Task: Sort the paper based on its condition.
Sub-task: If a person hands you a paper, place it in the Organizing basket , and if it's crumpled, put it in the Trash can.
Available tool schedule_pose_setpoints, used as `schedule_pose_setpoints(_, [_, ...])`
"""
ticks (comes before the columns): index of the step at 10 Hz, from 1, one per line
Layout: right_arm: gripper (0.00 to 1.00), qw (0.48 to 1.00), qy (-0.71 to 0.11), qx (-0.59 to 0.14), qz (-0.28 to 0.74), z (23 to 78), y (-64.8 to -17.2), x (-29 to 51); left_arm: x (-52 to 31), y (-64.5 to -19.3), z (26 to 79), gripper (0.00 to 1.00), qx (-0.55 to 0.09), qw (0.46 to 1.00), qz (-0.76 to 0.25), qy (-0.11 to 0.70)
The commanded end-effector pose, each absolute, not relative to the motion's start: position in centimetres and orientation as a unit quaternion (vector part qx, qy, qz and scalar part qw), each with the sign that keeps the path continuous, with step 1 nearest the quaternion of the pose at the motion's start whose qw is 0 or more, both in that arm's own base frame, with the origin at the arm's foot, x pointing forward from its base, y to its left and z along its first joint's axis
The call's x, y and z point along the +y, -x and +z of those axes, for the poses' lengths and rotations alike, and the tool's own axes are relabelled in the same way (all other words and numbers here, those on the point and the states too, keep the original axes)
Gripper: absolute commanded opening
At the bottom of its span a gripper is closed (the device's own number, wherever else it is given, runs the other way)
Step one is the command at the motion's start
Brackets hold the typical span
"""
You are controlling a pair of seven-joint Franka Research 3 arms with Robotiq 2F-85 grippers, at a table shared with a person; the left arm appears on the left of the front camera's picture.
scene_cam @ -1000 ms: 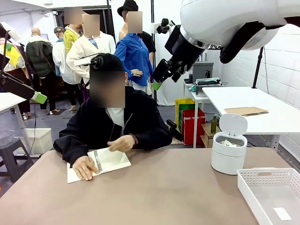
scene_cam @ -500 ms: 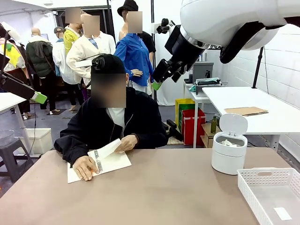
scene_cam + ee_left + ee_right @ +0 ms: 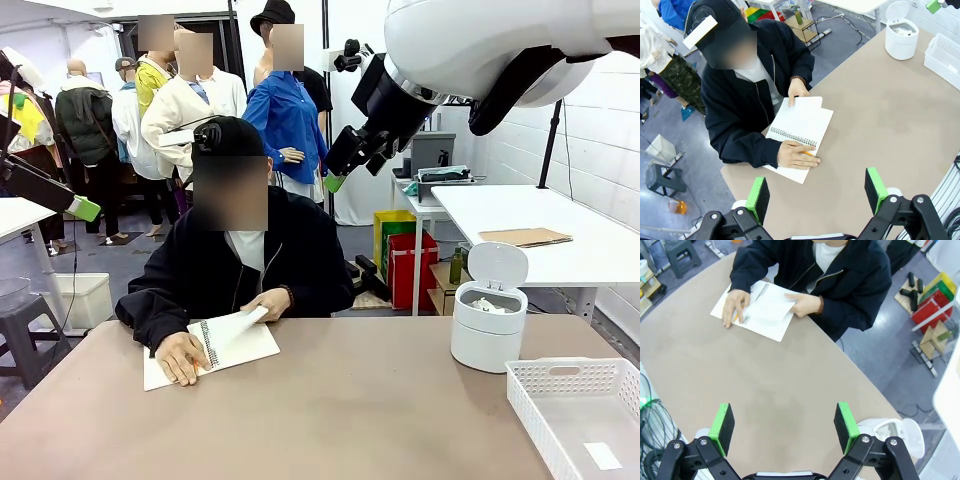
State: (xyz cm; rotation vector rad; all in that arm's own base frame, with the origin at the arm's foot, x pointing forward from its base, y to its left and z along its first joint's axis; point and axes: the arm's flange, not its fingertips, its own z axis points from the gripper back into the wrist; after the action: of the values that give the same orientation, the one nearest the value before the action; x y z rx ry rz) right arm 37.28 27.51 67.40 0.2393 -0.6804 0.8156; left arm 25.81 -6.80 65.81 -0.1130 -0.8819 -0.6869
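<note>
— Claws, state?
— My left claw (image 3: 816, 195) is released, pads wide, nothing between. My right claw (image 3: 784, 425) is the same, at the bottom of its frame, high over the table (image 3: 765, 380).
— Change?
— Person's hand (image 3: 268, 303) had a notebook (image 3: 240, 345) page lifted a moment ago. It now curls lower, nearly flat. Other hand (image 3: 182, 355) pins the spiral edge.
— Meaning?
— Sheet isn't ready for sorting yet, I reckon, so I wait.
— Task item?
— Paper (image 3: 488, 305), a crumpled wad, sits in the open bin (image 3: 487, 345) right of centre. Flat slip (image 3: 602, 456) lies in the basket (image 3: 528, 405), lower right.
</note>
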Motion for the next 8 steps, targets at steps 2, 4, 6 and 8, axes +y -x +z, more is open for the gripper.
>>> schedule_pose_setpoints(2, [1.0,0.856,-0.114,-0.323,0.388,67.4,-37.28,27.5,-6.74,-25.84,65.85,1.0,-0.419,0.847,-0.325,0.053])
schedule_pose_setpoints(4, [1.0,0.856,-0.114,-0.323,0.388,67.4,-37.28,27.5,-6.74,-25.84,65.85,1.0,-0.419,0.847,-0.325,0.053])
schedule_pose_setpoints(6, [1.0,0.856,-0.114,-0.323,0.388,67.4,-37.28,27.5,-6.74,-25.84,65.85,1.0,-0.419,0.847,-0.325,0.053])
schedule_pose_setpoints(8, [1.0,0.856,-0.114,-0.323,0.388,67.4,-37.28,27.5,-6.74,-25.84,65.85,1.0,-0.419,0.847,-0.325,0.053])
